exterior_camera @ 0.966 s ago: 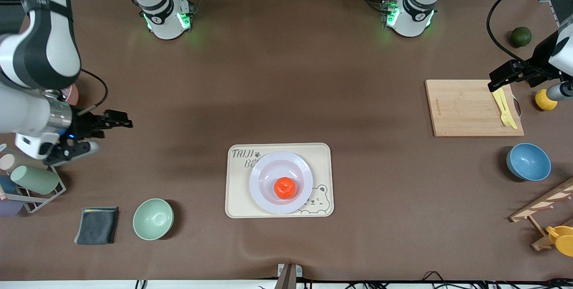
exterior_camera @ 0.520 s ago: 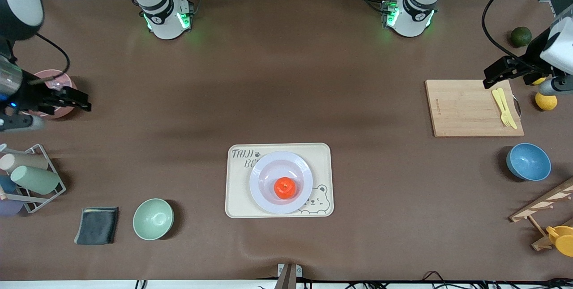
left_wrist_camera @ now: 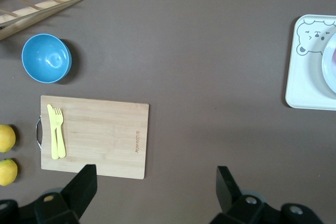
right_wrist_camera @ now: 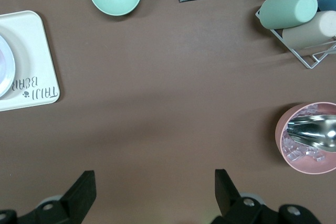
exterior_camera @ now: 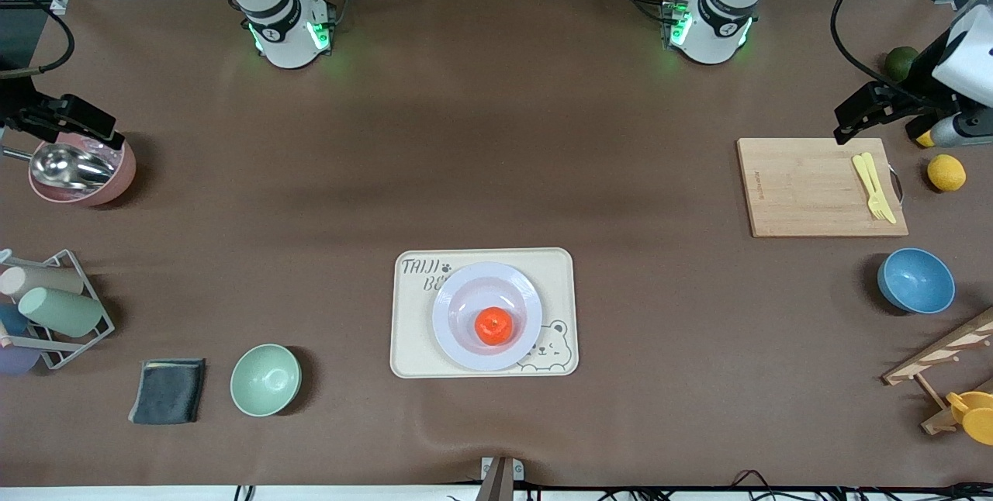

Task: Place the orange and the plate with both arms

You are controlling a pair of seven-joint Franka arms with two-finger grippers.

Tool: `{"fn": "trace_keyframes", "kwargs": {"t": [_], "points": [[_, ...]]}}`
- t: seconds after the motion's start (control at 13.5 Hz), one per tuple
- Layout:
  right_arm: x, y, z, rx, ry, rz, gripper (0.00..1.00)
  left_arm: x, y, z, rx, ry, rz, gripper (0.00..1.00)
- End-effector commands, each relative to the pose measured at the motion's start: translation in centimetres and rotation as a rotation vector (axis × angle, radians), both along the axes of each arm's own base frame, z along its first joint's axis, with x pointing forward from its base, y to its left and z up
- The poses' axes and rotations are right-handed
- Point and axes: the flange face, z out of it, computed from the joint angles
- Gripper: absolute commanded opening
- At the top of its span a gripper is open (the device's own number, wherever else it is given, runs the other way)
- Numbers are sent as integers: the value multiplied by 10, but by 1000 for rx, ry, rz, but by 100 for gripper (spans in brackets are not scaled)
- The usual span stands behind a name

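The orange (exterior_camera: pixel 493 326) sits in the shallow centre of the plate (exterior_camera: pixel 465 291). The plate rests on a cream bear-printed tray (exterior_camera: pixel 407 330) at mid-table. My right gripper (exterior_camera: pixel 93 122) is open and empty, up over the pink bowl (exterior_camera: pixel 116 175) at the right arm's end; its wrist view shows its fingers (right_wrist_camera: pixel 84 187) wide apart above bare table. My left gripper (exterior_camera: pixel 849 117) is open and empty over the cutting board's (exterior_camera: pixel 807 191) corner; its fingers (left_wrist_camera: pixel 84 184) are wide apart. A sliver of the plate shows in the left wrist view (left_wrist_camera: pixel 331 61).
The pink bowl holds ice and a metal scoop. A cup rack (exterior_camera: pixel 46 307), dark cloth (exterior_camera: pixel 168 391) and green bowl (exterior_camera: pixel 265 379) lie at the right arm's end. A lemon (exterior_camera: pixel 946 172), dark green fruit (exterior_camera: pixel 900 63), blue bowl (exterior_camera: pixel 915 281) and wooden rack (exterior_camera: pixel 946 361) lie at the left arm's end.
My right gripper has moved from beside the cup rack toward the robot bases, to over the pink bowl. My left gripper has drifted slightly toward the bases. The orange and plate have not moved.
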Motion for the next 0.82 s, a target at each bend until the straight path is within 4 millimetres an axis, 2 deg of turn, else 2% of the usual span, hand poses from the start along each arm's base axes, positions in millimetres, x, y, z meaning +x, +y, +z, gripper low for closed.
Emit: {"fn": "trace_keyframes", "kwargs": {"t": [0.0, 0.22, 0.74], "points": [[-6, -3, -1, -22, 0, -23, 100, 2, 3, 8, 2, 7, 9, 100], [-6, 2, 3, -29, -6, -18, 100, 2, 3, 12, 8, 13, 7, 100], [-5, -15, -1, -25, -1, 32, 100, -1, 2, 14, 8, 42, 6, 100]]}}
